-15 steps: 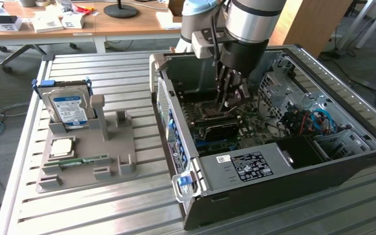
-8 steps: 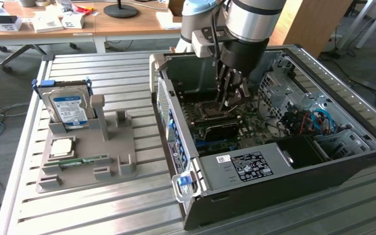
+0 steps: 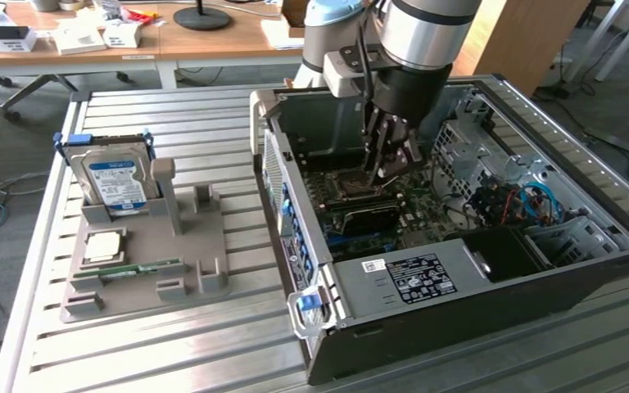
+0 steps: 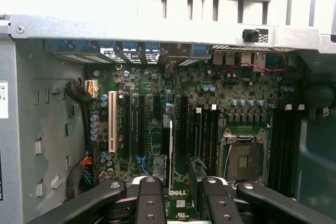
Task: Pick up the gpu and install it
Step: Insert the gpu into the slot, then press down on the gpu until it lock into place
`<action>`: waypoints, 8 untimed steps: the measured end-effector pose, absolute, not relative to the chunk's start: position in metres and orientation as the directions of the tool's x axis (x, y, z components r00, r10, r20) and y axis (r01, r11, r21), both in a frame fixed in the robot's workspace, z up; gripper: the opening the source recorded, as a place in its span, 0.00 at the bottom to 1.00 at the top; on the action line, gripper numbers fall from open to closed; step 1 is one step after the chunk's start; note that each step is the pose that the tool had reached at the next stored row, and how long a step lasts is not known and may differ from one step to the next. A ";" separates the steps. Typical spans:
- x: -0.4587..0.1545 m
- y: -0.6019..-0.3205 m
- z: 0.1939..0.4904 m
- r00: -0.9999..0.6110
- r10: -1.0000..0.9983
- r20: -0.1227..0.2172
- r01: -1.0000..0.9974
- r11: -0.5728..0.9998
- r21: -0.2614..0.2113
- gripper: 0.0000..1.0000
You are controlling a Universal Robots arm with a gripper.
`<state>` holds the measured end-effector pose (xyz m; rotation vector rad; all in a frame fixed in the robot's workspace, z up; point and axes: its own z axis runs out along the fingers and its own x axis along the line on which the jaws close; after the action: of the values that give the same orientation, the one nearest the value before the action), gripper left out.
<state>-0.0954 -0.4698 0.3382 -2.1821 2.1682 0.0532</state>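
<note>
The silver-and-black robot arm (image 3: 418, 41) reaches straight down into the open black tower computer case (image 3: 576, 270), right of centre in the exterior view. The black two-fingered claw (image 3: 389, 168) hangs near the top of the open case, well above the green motherboard (image 3: 402, 205).

Now the wrist view. The gpu (image 4: 169, 156), a thin dark card with a pale edge, is seen edge-on. It sits down in the case, below the claw's (image 4: 178, 184) black metal fingers (image 4: 149, 200). The jaws stand about halfway in, clear of the card, so the claw is holding nothing. A white label sits on the motherboard, seen between the fingers.

Under the card the motherboard (image 4: 236, 93) spreads out. The gpu lines up with the row of long black expansion slots (image 4: 140, 129). A single white slot (image 4: 112, 121) lies to one side and the square silver processor socket (image 4: 242, 153) to the other. Whether the card's edge touches a slot, I cannot tell.

Over on the exterior view's left, well apart from the claw, a grey plastic parts holder (image 3: 200, 270) rests on the slatted metal table (image 3: 161, 352). In it a silver hard drive with a blue label (image 3: 118, 184) stands upright. A small square processor chip (image 3: 101, 246) and a narrow green memory stick (image 3: 140, 268) lie flat in front of the drive.
</note>
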 end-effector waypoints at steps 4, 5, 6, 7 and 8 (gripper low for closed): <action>-0.095 -0.470 0.338 0.008 -0.997 -0.070 -1.000 -0.007 -0.022 0.33; -0.095 -0.470 0.338 0.008 -0.997 -0.070 -1.000 -0.007 -0.022 0.33; -0.095 -0.470 0.338 0.008 -0.997 -0.070 -1.000 -0.007 -0.022 0.33; -0.095 -0.470 0.338 0.008 -0.997 -0.070 -1.000 -0.007 -0.022 0.33; -0.095 -0.470 0.338 0.008 -0.997 -0.070 -1.000 -0.007 -0.022 0.33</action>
<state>-0.0953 -0.4698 0.3382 -2.1836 2.1668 0.0534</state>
